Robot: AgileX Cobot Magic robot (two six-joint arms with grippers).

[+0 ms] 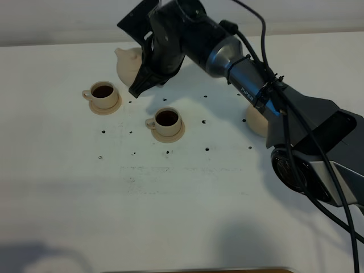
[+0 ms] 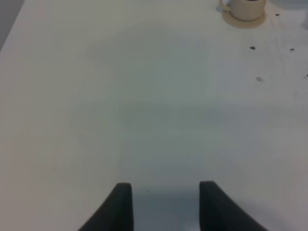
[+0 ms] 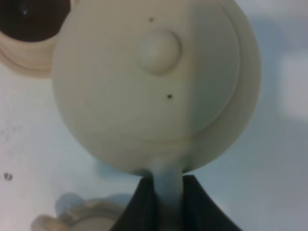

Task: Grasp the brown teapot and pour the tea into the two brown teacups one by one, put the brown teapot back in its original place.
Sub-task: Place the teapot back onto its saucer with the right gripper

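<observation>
Beige teapot point(image 3: 154, 82) hanging far-left above the table, right gripper point(image 3: 166, 192) pinching its handle | both teacups point(image 1: 103, 95) point(image 1: 166, 122) holding dark tea, return saucer point(image 1: 256, 120) waiting right | left gripper point(image 2: 163, 202) idling, jaws parted

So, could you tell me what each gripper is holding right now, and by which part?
The right gripper holds the brown teapot by its loop handle, pinched between the fingers. The left gripper is open and holds nothing.
</observation>
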